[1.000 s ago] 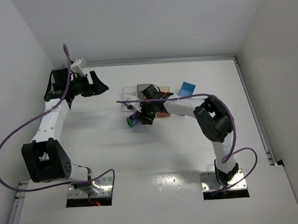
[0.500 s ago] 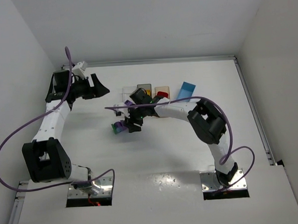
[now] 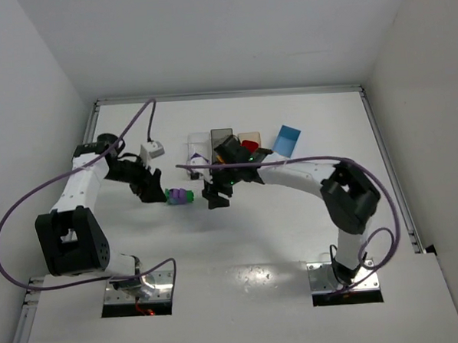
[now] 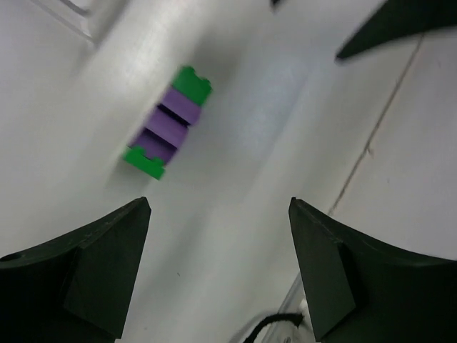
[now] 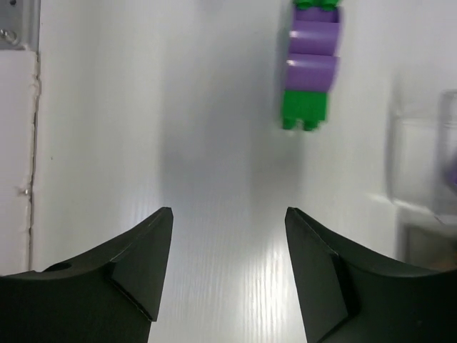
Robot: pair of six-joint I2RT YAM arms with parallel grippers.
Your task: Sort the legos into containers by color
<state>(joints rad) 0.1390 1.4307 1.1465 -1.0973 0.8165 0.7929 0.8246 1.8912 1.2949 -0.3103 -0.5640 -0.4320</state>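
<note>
The left arm and right arm share white links, black joints, black wedge-shaped jaws and purple cables.

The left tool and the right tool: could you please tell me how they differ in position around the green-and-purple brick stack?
Seen from above, the left tool sits left of the brick stack, while the right tool sits to its right. In the left tool's own view the stack lies slanted ahead; in the right tool's view it lies straight, off toward one finger. Both are open and empty, and neither touches the stack.
</note>
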